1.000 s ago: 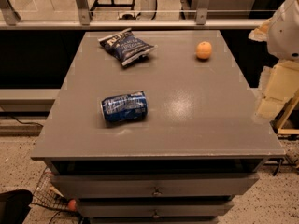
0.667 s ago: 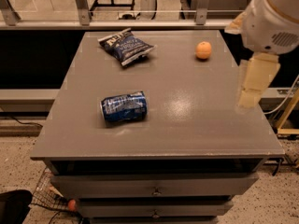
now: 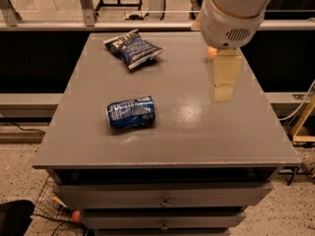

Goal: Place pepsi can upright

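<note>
The pepsi can (image 3: 131,112) is dark blue with white markings. It lies on its side on the grey table (image 3: 187,136), left of the middle. My gripper (image 3: 222,93) hangs from the arm at the upper right, above the table and well to the right of the can. It touches nothing and seems to hold nothing.
A crinkled blue chip bag (image 3: 133,48) lies at the back left of the table. An orange fruit (image 3: 211,52) sits at the back right, mostly hidden behind my arm. Drawers (image 3: 162,200) are under the tabletop. A wire basket (image 3: 51,208) stands on the floor at lower left.
My arm and gripper have moved left from the table's right edge to over its right half. The can, bag and fruit have not moved.
</note>
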Motion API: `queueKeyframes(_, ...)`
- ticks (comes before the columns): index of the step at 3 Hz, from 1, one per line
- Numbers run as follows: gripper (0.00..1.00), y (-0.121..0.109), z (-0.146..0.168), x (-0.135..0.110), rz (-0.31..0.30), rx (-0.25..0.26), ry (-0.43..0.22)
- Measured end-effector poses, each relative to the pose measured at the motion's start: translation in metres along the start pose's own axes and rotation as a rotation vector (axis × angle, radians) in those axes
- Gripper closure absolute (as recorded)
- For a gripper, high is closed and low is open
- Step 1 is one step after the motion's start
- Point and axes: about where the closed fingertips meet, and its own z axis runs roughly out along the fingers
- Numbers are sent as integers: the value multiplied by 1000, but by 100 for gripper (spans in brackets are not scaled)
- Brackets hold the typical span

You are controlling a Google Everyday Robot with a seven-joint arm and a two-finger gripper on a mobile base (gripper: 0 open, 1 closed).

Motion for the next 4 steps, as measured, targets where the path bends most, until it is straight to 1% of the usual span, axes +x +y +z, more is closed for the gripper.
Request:
queueKeyframes(1, 0, -8, 18, -22, -17, 6, 4)
queueKeyframes(2, 0, -19, 52, -55, -5, -11, -57)
queueKeyframes(3, 0, -19, 52, -55, -5, -11, -57)
queueKeyframes(4, 0, -18, 60, -68, -42, -28, -40)
